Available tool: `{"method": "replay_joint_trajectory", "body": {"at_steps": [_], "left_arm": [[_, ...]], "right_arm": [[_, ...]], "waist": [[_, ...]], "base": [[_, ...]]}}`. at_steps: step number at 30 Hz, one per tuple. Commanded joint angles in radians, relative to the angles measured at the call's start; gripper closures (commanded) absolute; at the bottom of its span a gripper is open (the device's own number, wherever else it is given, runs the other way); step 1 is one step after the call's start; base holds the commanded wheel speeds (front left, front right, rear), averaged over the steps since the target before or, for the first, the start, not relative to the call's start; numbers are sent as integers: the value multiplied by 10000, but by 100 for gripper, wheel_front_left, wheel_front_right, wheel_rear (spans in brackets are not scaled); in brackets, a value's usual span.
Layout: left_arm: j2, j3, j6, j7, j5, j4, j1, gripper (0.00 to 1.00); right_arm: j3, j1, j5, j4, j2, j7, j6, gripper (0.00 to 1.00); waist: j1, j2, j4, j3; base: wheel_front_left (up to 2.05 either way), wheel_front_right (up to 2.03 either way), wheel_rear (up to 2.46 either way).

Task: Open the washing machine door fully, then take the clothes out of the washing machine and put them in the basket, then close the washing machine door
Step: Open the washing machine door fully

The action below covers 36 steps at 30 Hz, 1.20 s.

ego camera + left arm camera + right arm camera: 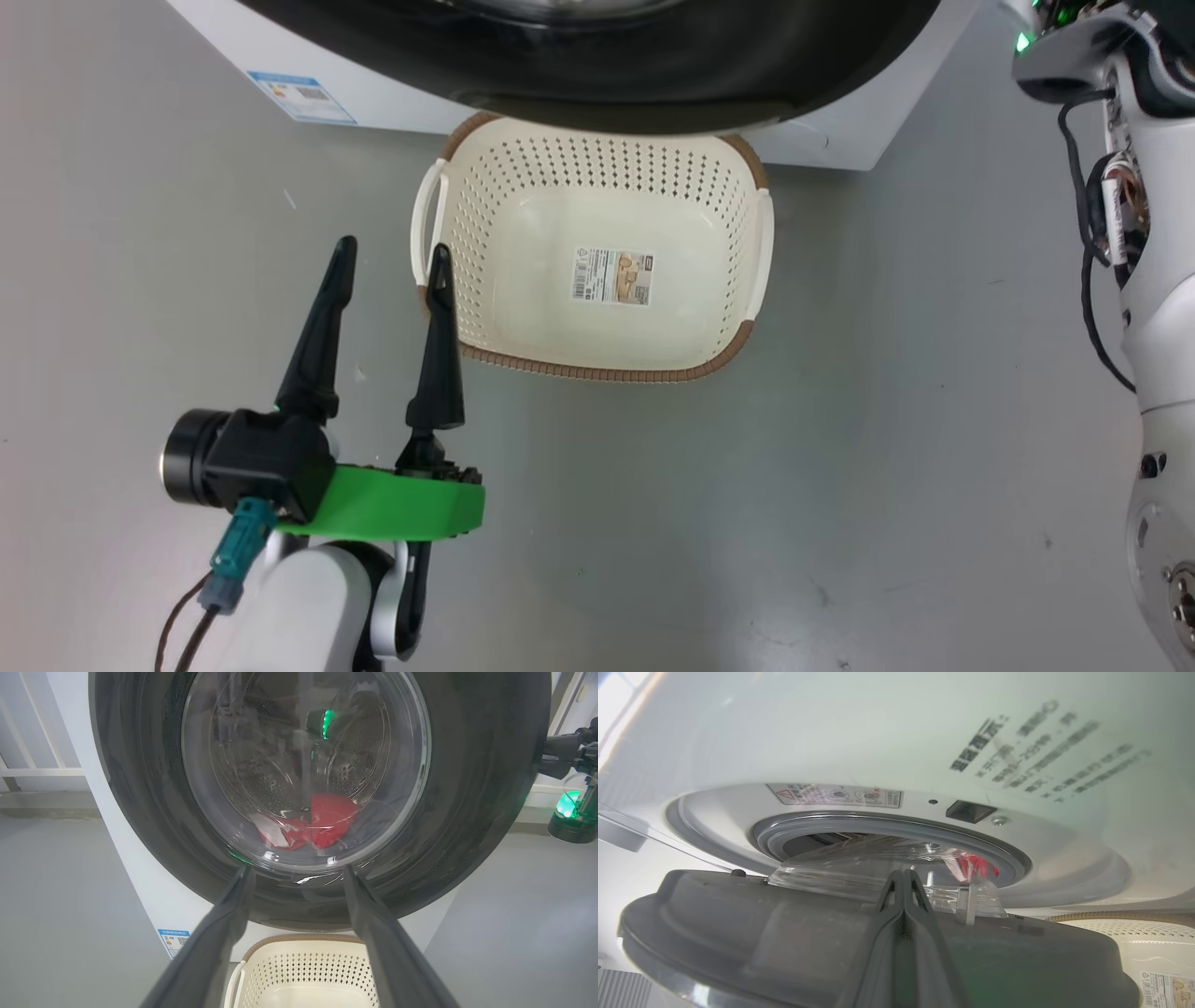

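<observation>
Step 1 is looking half done: glossy black round washing machine door (467,812) is standing partly open off the washing machine (878,728). Soft red clothes (327,819) are lying at the perforated drum's (364,779) 6 o'clock. Cream perforated basket (597,369) is sitting empty under the door. Left tool (394,245) is hanging released at basket's 8 o'clock; right tool (903,875) is lying clenched, empty, along door's grey inner face.

Smooth grey floor (840,513), with a white railing (42,771) behind.
</observation>
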Motion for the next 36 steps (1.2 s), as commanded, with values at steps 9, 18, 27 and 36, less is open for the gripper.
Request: {"method": "replay_joint_trajectory", "body": {"at_steps": [9,18,27,36], "left_arm": [[397,343,173,77,-152,-269,383,0],[505,393,219,233,-385,-332,806,0],[649,404,296,421,-519,-381,1271,0],[801,427,416,633,-609,-511,1683,0]], "right_arm": [[554,832,461,-344,419,296,71,100],[1004,1937,1195,-711,419,471,71,100],[1557,3040,1902,-1042,419,308,71,100],[2092,4158,2343,-1645,419,256,71,100]], "waist": [[0,-1,-67,-681],[0,-1,6,-1468],[0,-1,265,-2273],[0,-1,594,-2926]], "base": [[0,0,0],[0,0,0],[0,0,0],[0,0,0]]}}
